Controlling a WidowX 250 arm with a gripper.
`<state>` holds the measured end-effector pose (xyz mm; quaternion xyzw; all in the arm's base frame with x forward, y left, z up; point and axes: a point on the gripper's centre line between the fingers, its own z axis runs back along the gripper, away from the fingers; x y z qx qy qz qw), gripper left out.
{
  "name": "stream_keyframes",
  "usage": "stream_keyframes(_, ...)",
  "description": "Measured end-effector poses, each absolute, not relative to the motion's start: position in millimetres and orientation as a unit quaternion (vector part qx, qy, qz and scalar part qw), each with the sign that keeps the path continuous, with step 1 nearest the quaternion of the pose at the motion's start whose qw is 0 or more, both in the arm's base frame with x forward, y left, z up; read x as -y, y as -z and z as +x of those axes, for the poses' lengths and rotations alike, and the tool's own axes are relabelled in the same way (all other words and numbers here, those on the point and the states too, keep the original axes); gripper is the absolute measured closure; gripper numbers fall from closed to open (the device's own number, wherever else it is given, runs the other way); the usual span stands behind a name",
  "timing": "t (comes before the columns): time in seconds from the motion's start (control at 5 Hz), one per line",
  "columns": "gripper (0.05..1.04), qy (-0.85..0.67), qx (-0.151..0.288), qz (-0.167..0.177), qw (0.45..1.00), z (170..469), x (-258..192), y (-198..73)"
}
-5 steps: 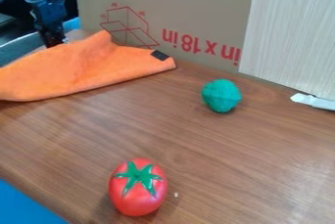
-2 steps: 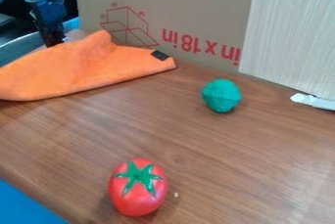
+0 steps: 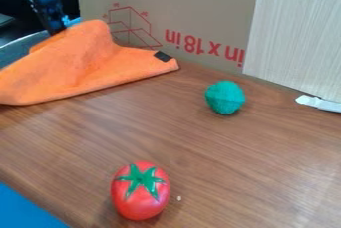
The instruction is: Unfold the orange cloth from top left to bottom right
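The black two-finger gripper [image 3: 59,31] was at the upper left of the view, beyond the counter's far left corner, pointing down at the back edge of the soft orange cloth [image 3: 73,67]. It was pinching that back edge, with its tips partly hidden by the fabric. From there the cloth came toward the camera and to the right, below the gripper. Its back part stood raised in a rounded peak just to the right of the gripper, while its front part lay over the far left of the brown wood-grain counter [image 3: 200,147]. The cloth's right end, with a small black patch [image 3: 162,56], tapered to a corner well apart from the gripper, near the brown cardboard [image 3: 193,3] along the far edge.

A rough teal-green ball [image 3: 225,97] sat on the counter to the right of the cloth, apart from it. A shiny red tomato [image 3: 140,197] with a green star-shaped top was near the counter's front left edge. A pale wood-grain panel [image 3: 293,38] stood upright at the far right.
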<state>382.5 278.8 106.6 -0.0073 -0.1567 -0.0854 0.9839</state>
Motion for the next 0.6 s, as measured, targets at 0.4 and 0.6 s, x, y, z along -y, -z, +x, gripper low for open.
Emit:
stream_keyframes(0.4, 1.033, 0.110, 0.192, -0.015, 0.975, 364.0, -250.3, -136.9)
stream_keyframes(0.6, 1.033, 0.144, 0.212, -0.009, 0.967, 343.3, -226.4, -151.8)
